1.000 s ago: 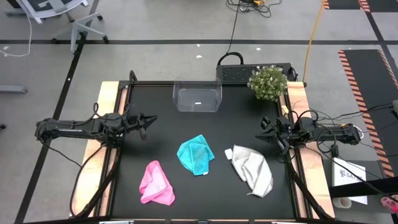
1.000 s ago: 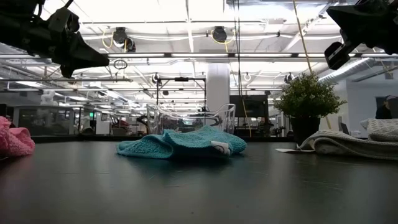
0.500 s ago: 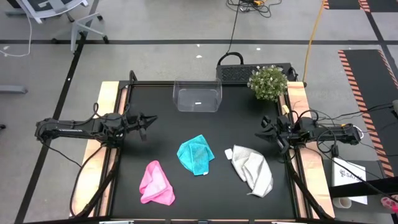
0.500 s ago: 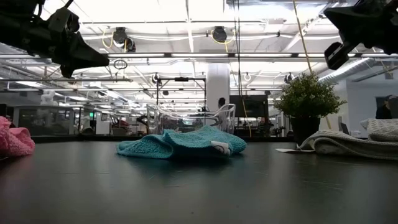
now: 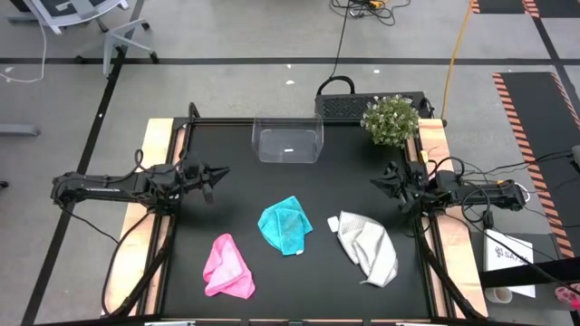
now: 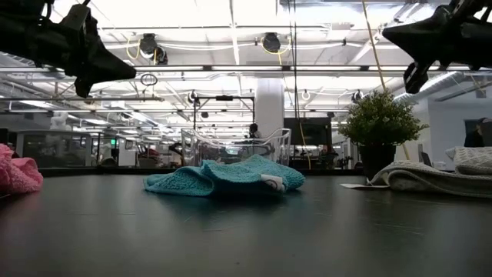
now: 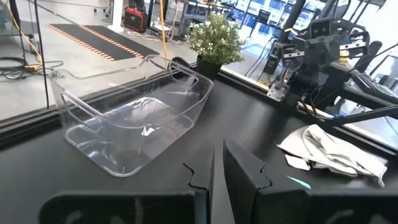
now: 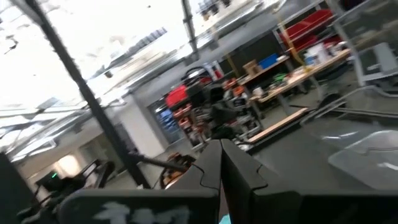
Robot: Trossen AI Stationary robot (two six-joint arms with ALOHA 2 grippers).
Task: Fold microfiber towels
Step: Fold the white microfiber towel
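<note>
Three towels lie crumpled on the black table: the pink one [image 5: 228, 266] near the front left, the teal one [image 5: 285, 224] in the middle, and the grey-white one [image 5: 367, 246] at the right. They also show in the low view as pink [image 6: 17, 172], teal [image 6: 223, 177] and grey-white [image 6: 434, 177]. My left gripper [image 5: 220, 172] is shut and empty, in the air over the table's left part. My right gripper [image 5: 375, 184] is shut and empty, in the air over the right part, above and behind the grey-white towel.
A clear plastic tub [image 5: 288, 139] stands at the far middle of the table. A small potted plant [image 5: 391, 119] stands at the far right corner. Wooden rails run along the left and right edges. Bare black table lies between the towels and the tub.
My right gripper has swung sideways and gone a little toward the table's far edge. The towels lie as before.
</note>
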